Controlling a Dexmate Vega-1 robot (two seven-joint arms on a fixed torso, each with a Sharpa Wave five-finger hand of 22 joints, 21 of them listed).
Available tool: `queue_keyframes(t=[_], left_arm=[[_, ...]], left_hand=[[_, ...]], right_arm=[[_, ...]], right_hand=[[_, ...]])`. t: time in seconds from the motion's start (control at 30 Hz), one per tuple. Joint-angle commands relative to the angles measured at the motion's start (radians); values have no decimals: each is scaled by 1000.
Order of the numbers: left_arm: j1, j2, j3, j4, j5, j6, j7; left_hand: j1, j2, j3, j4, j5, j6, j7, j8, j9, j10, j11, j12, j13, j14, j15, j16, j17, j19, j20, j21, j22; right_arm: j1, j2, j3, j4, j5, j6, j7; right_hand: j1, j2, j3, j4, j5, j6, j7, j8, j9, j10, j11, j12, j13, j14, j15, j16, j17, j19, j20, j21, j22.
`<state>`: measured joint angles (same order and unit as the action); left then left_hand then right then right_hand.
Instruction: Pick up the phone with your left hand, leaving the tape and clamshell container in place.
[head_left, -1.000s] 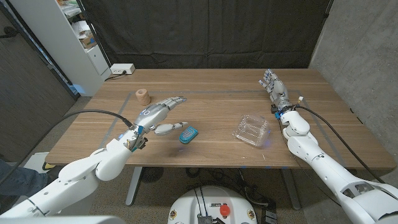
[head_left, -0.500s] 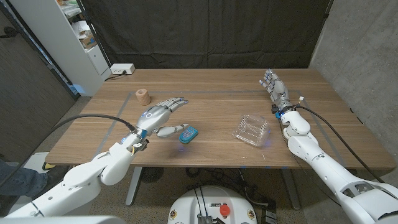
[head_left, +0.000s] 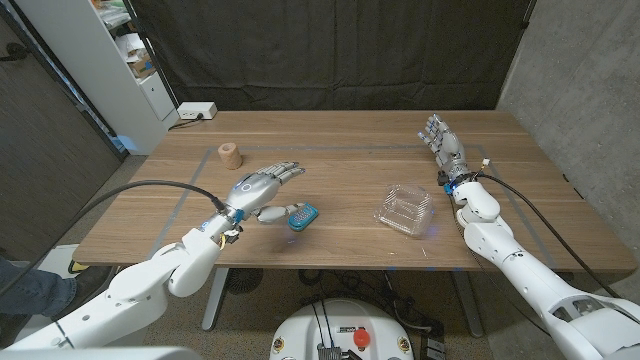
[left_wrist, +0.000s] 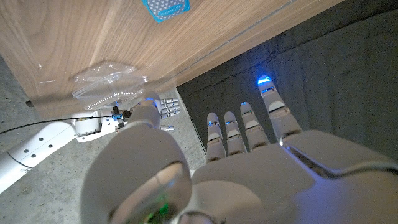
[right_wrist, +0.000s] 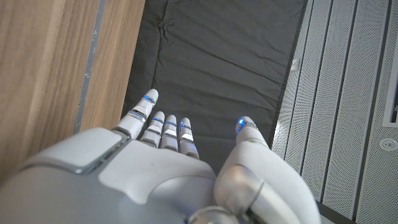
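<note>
- Left robot hand (head_left: 258, 187) reaches over the surface (head_left: 340, 160) from the near left corner, fingers spread and stretched out, thumb low beside the phone; it holds nothing. In the left wrist view the same robot hand (left_wrist: 249, 168) shows its palm with the fingers straight and apart.
- Tape (head_left: 230, 154), a small tan roll, stands towards the far left corner of the surface, beyond the left robot hand and apart from it.
- Phone (head_left: 303, 215), blue with a pale dotted face, lies flat near the near edge of the surface, a little left of its middle. The left thumb tip is just beside its left end; whether they touch cannot be told. The left wrist view shows the phone (left_wrist: 166, 9) on the wood, with no writing that can be read on it.
- Clamshell container (head_left: 406, 211), clear plastic and closed, sits right of the middle, nearer the near edge, well apart from the phone. No label can be read on it.
- Right robot hand (head_left: 441, 138) is by the far right part of the surface, fingers straight and pointing away from the robot, holding nothing. The right wrist view shows its palm (right_wrist: 168, 168) with the fingers extended side by side and the thumb set off.
</note>
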<state>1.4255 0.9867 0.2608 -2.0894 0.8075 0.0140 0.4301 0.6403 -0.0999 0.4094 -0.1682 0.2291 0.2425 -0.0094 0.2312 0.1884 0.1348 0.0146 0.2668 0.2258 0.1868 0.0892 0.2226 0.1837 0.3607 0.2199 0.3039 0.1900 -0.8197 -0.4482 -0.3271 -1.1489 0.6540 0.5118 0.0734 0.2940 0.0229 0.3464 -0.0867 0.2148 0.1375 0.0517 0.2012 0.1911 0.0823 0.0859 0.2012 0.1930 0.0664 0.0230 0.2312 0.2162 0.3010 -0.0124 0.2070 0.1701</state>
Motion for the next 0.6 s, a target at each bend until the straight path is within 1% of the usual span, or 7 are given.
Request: queue_keyframes(t=[0.03,0.13,0.4,0.47,0.6], left_arm=[[-16,25,44,-6,12,57,-13],[-22,27,57,-4,18,72,-16],[-43,33,87,6,15,84,-16],[-55,33,96,13,-1,79,-29],[-68,30,117,19,5,97,-42]], left_hand=[[18,1,5,7,-8,35,2,12,4,28,-10,14,4,25,-10,6,6,16,0,6,-1],[22,2,3,8,-11,52,4,15,5,38,-9,18,5,32,-13,7,6,21,0,5,-1],[32,3,-2,12,-19,92,7,23,6,72,-18,31,10,55,-16,12,7,34,0,1,-2],[33,3,-3,12,-19,95,8,24,6,74,-19,32,10,57,-16,12,7,35,0,1,-2],[34,3,-3,12,-20,95,7,23,6,74,-18,31,10,57,-17,11,7,36,0,1,-2]], right_arm=[[-11,-2,2,-12,0,0,-8],[-14,-4,1,-17,-2,-3,-13],[-15,-8,0,-29,-8,-10,-22],[-14,-8,0,-30,-9,-12,-24],[-9,-6,-2,-27,-10,-14,-24]], right_hand=[[2,4,-5,-1,-3,5,-1,0,2,6,2,6,2,10,-1,7,6,12,-1,0,1],[3,5,-5,-1,-3,5,-1,0,2,6,4,6,2,10,-1,7,6,12,-1,0,1],[3,6,-6,-2,-4,6,-1,0,2,6,2,5,2,11,1,7,7,13,-1,-1,2],[3,6,-7,-3,-4,6,-1,0,2,6,2,5,2,12,0,7,7,13,0,-1,2],[3,7,-7,-3,-4,6,-2,0,2,6,2,5,2,11,1,7,7,14,0,-1,2]])
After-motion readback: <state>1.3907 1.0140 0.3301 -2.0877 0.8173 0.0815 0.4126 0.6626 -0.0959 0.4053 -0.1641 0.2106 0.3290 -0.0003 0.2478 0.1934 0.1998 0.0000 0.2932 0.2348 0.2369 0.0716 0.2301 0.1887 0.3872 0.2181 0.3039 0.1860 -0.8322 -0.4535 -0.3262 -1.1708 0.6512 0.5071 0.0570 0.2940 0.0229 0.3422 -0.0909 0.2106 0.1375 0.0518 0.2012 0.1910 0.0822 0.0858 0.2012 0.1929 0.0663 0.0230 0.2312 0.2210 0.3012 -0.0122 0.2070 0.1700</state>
